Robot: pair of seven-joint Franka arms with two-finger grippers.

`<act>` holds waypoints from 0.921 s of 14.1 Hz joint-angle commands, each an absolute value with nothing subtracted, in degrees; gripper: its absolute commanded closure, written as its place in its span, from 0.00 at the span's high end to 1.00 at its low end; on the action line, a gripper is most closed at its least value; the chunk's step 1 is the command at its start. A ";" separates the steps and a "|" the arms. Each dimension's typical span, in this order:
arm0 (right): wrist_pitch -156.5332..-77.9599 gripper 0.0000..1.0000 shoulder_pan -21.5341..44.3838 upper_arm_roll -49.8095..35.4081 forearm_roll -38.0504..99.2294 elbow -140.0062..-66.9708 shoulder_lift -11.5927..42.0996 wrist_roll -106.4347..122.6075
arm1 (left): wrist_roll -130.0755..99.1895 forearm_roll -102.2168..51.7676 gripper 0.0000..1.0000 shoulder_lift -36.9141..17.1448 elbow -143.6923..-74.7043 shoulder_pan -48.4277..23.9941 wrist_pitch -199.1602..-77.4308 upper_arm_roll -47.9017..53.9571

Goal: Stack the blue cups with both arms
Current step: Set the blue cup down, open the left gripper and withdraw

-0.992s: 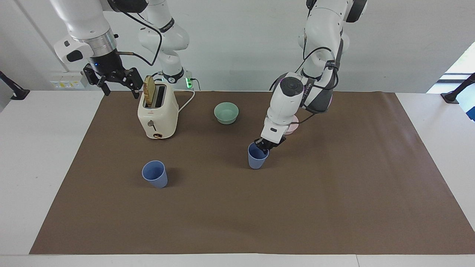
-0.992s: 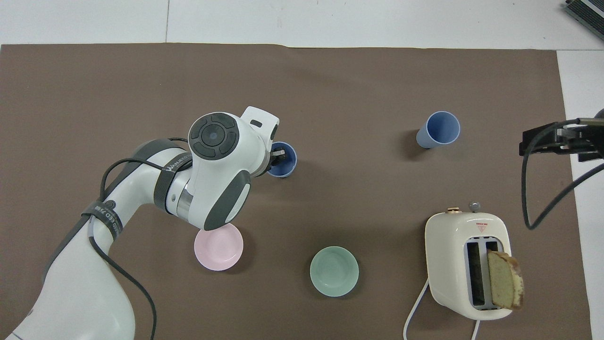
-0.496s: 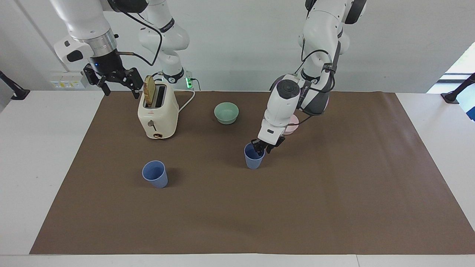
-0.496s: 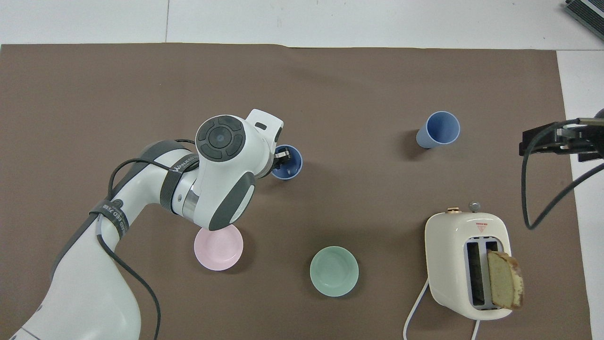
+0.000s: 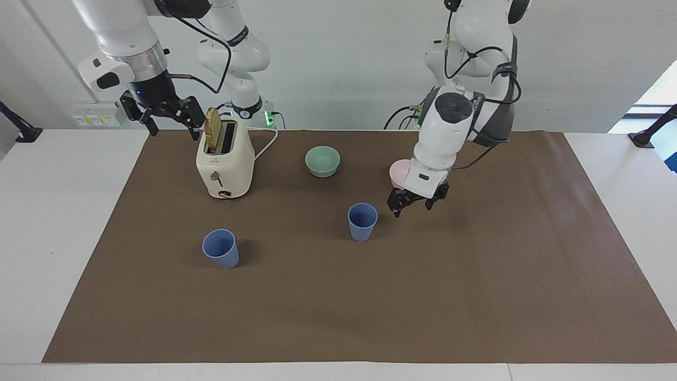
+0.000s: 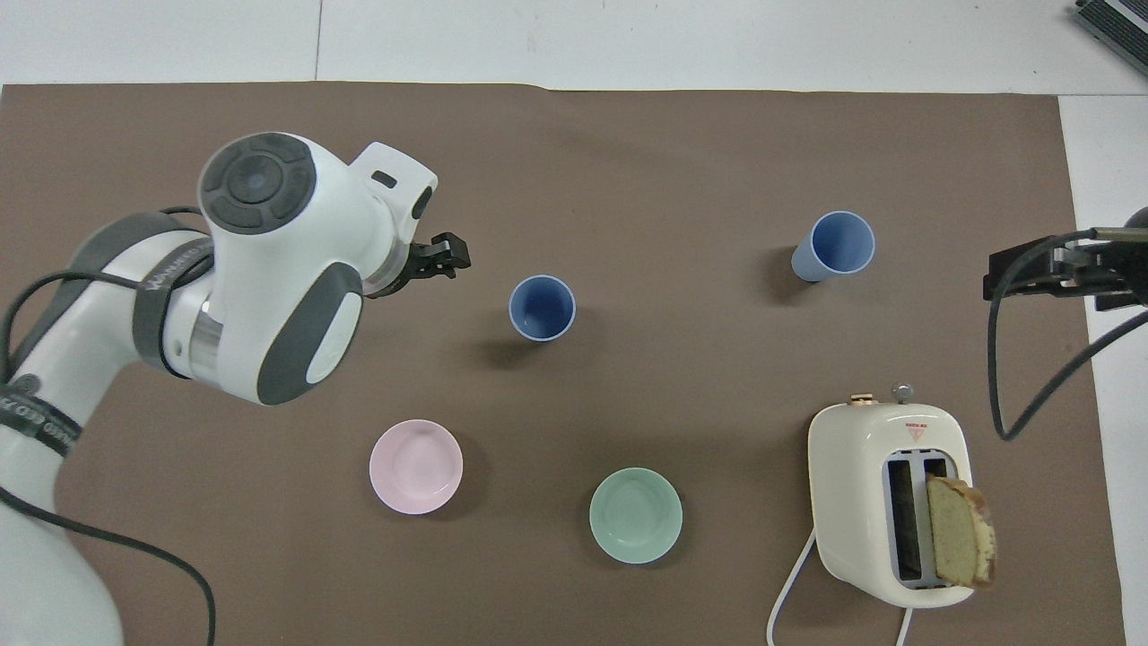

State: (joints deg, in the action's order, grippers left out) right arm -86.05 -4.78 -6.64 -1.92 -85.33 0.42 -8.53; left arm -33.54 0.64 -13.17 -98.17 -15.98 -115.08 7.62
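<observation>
Now left gripper spread wide, empty, hanging above the mat at 3 o'clock of the near cup in the facing view. Right gripper open, waiting by the toaster. Other cup at 8 o'clock, well apart. Cups look light, stiff, slick plastic; pinch the rim wall. No writing readable.

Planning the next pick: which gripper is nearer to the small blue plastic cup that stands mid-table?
Left. The left gripper hangs open just beside that blue cup, toward the left arm's end. The right gripper waits open by the cream toaster, much farther away.
</observation>
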 commanded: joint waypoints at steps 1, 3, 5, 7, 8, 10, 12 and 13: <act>-85.52 1.00 -5.18 -6.86 -1.14 -85.34 0.09 -6.94 | -24.74 1.32 1.00 -8.72 -99.32 -10.40 -109.63 8.09; -85.52 1.00 -5.36 -6.68 -1.14 -85.43 0.09 -7.03 | -16.91 1.23 1.00 -6.34 -99.23 -6.61 -106.10 8.09; -86.04 1.00 -5.45 -6.77 -1.14 -85.34 0.17 -7.03 | -11.36 1.23 1.00 -3.79 -99.23 -3.88 -102.50 8.00; -86.57 1.00 -5.54 -6.77 -1.14 -85.34 0.18 -7.12 | -6.61 1.06 1.00 -1.77 -98.70 -1.77 -99.94 7.91; -87.01 1.00 -5.71 -6.59 -1.14 -85.34 0.26 -7.12 | -4.85 0.97 1.00 -1.06 -98.35 -1.06 -98.63 7.82; -89.02 1.00 -5.80 -6.50 -1.14 -85.43 0.35 -6.95 | -1.86 0.97 1.00 0.87 -98.35 0.25 -96.86 7.73; -88.95 1.00 -5.80 -6.42 -1.14 -85.43 0.35 -6.86 | 1.04 0.88 1.00 2.63 -97.83 1.49 -95.20 7.56; -88.95 1.00 -5.89 -6.24 -1.14 -85.43 0.35 -6.86 | 1.75 0.88 1.00 2.98 -96.78 2.10 -93.71 7.56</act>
